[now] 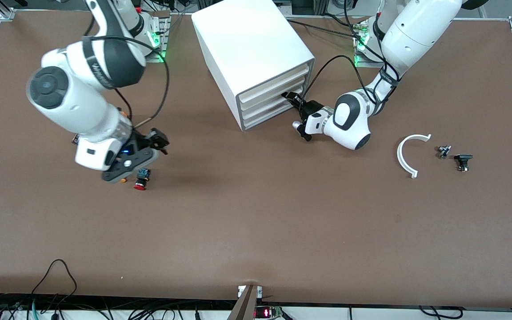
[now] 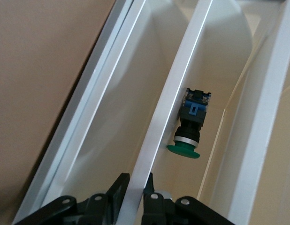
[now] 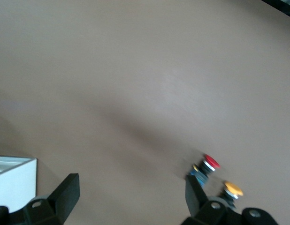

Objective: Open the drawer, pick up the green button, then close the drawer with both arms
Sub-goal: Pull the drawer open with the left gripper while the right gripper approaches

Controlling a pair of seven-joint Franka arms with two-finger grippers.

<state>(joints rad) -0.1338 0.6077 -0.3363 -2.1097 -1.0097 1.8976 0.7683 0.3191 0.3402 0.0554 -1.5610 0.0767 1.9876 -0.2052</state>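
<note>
The white cabinet (image 1: 251, 49) stands at the robots' edge of the table, and its stacked drawers look almost fully pushed in. My left gripper (image 1: 292, 98) is at the drawer fronts. In the left wrist view it (image 2: 135, 180) is shut on the white front rim of a drawer (image 2: 178, 89); I cannot tell which level. The green-capped button (image 2: 189, 129) lies inside that drawer just past the rim. My right gripper (image 1: 154, 143) is open and empty, held high over the table toward the right arm's end, beside the red-capped button (image 1: 141, 181). Its jaws also stand wide apart in the right wrist view (image 3: 131, 190).
A yellow-capped button (image 3: 233, 190) lies beside the red one (image 3: 209, 164). A white curved plastic piece (image 1: 409, 153) and two small dark parts (image 1: 443, 151) (image 1: 462, 161) lie toward the left arm's end of the table.
</note>
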